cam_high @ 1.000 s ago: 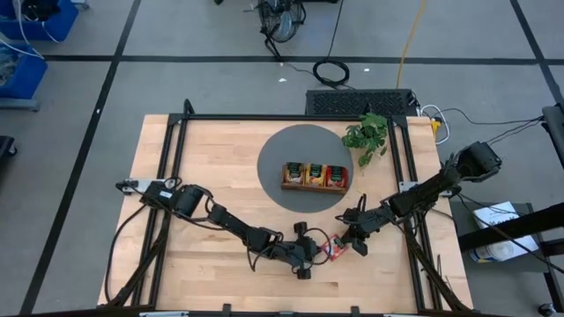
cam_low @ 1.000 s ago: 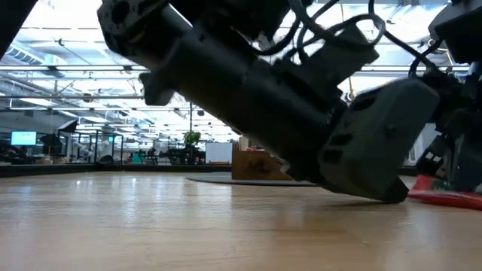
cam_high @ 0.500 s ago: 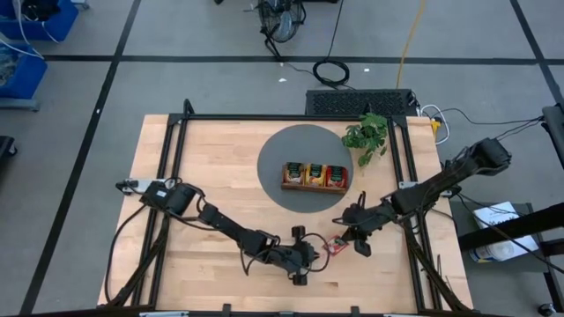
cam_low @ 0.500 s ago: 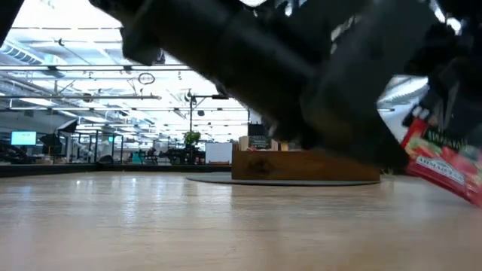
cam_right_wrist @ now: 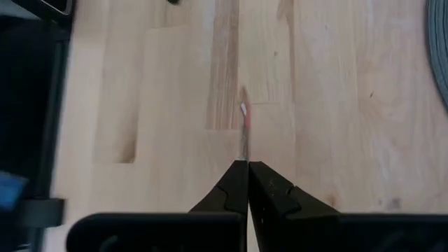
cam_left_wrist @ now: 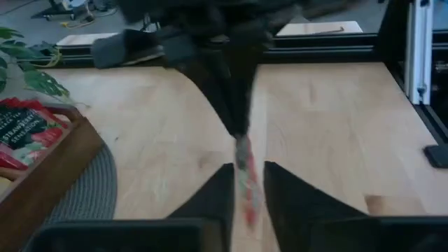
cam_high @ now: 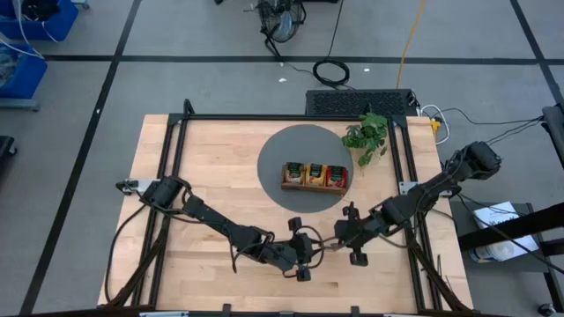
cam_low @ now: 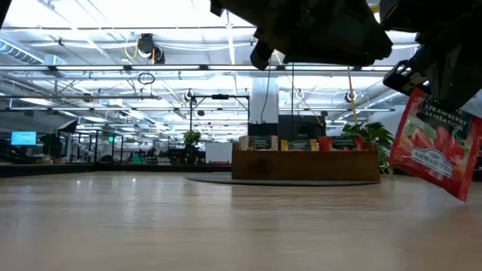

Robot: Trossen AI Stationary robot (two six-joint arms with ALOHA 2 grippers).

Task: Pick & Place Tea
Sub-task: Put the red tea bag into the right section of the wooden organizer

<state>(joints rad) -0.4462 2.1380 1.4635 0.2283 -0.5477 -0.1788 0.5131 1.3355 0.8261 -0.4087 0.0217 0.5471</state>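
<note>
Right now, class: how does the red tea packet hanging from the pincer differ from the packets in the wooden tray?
The hanging red packet is lifted clear of the table, tilted, alone, pinched by the right pincer. The packets in the tray stand upright in a row behind the tray wall, untouched. Both are flat labelled tea packets.

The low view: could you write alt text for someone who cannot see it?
A red strawberry tea packet hangs tilted above a wooden table, pinched at its top by a dark robot hand. Behind it, a wooden tray holds more tea packets, with a leafy plant beside it and a large hall beyond.
</note>
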